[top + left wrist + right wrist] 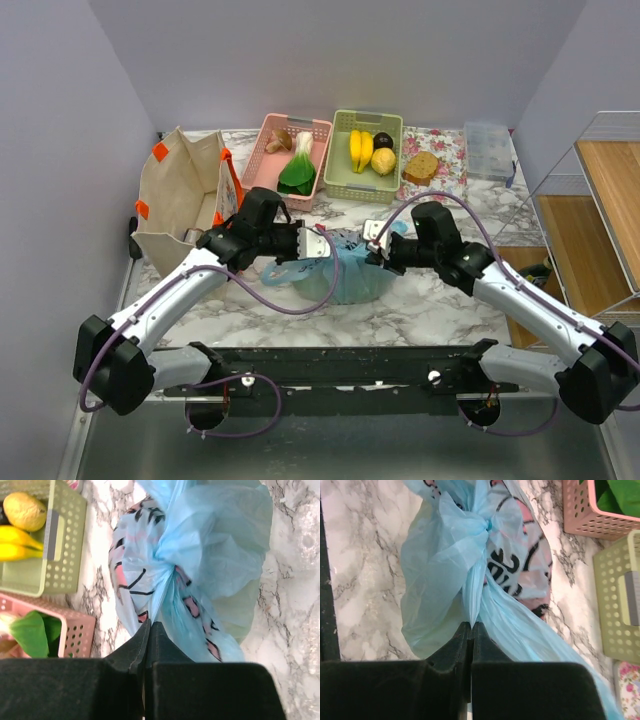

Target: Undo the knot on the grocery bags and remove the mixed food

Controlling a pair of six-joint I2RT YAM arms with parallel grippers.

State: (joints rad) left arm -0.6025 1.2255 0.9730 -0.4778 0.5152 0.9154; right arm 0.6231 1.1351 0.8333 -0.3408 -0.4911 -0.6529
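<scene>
1. White-shelled left robot arm (165, 300) and matching right robot arm (530, 305), with bulky black joint housings.
2. Thin purple cables (283, 307) loop along both.
3. Matte black wedge-shaped left gripper (148, 630) and right gripper (471, 628), each tapering forward.

The only printed marking stands on the grocery bag (440, 595), a thin light blue plastic carrier. In the right wrist view, bold black rounded characters (507, 565) lie on a pink and white field on the bag's wall, just beside the knot (487, 526). The film is creased and folds cut the characters. They resemble two or three rounded letters or digits, but no word or number can be read with certainty. In the left wrist view, the bag shows thin black strokes (131, 582) and pink patches (191, 606), likewise illegible. In the top external view the print is too small to resolve. No other text, label or brand can be read.
</scene>
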